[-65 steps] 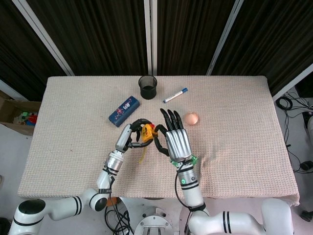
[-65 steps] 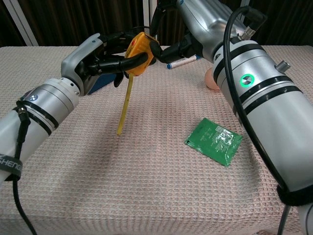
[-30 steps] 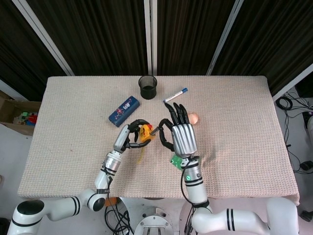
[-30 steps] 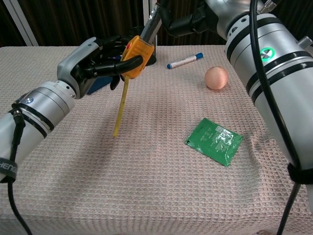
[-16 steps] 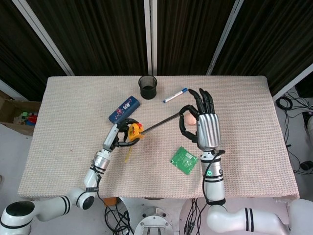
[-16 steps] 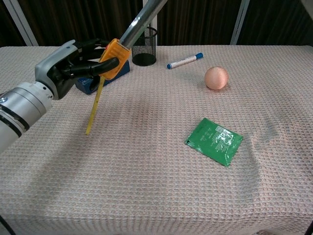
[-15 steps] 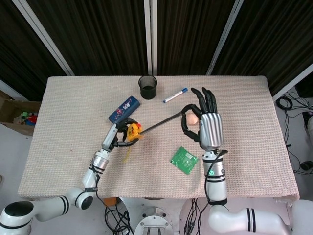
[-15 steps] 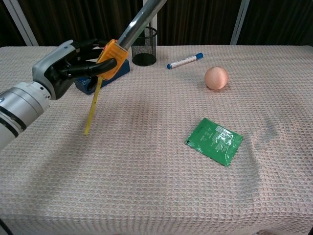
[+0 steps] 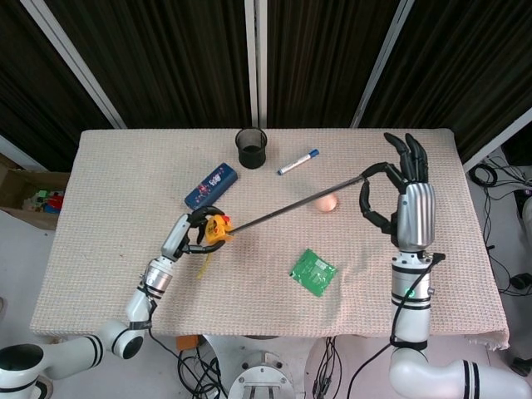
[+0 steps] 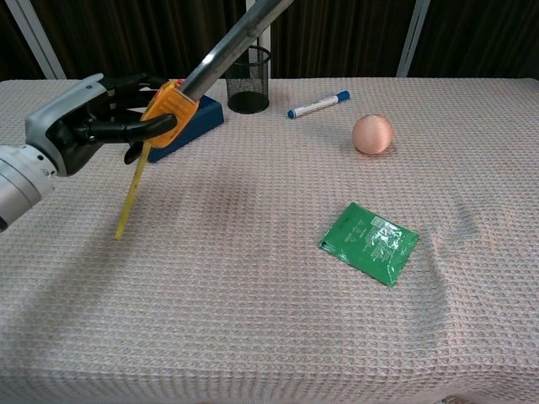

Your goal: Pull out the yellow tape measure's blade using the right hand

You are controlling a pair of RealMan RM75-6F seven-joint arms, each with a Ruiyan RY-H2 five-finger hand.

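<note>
My left hand (image 9: 184, 236) (image 10: 80, 126) grips the yellow tape measure (image 9: 218, 230) (image 10: 167, 110) above the table's left middle. A yellow strap (image 10: 131, 196) hangs from the case. The blade (image 9: 295, 203) (image 10: 232, 39) runs out long and straight from the case toward the upper right. My right hand (image 9: 401, 197) pinches the blade's tip between thumb and a finger at the table's right side, with the other fingers spread upward. The chest view does not show the right hand.
A black mesh cup (image 9: 251, 148) (image 10: 249, 79) stands at the back. A blue box (image 9: 211, 188) (image 10: 189, 121) lies behind the tape measure, a blue-capped marker (image 9: 298, 161) (image 10: 318, 104) further right. A peach ball (image 9: 325, 203) (image 10: 372, 134) and a green packet (image 9: 313, 272) (image 10: 368, 242) lie mid-table.
My right hand has drawn the blade's tip far to the right, lengthening the blade. My left hand with the case has shifted left.
</note>
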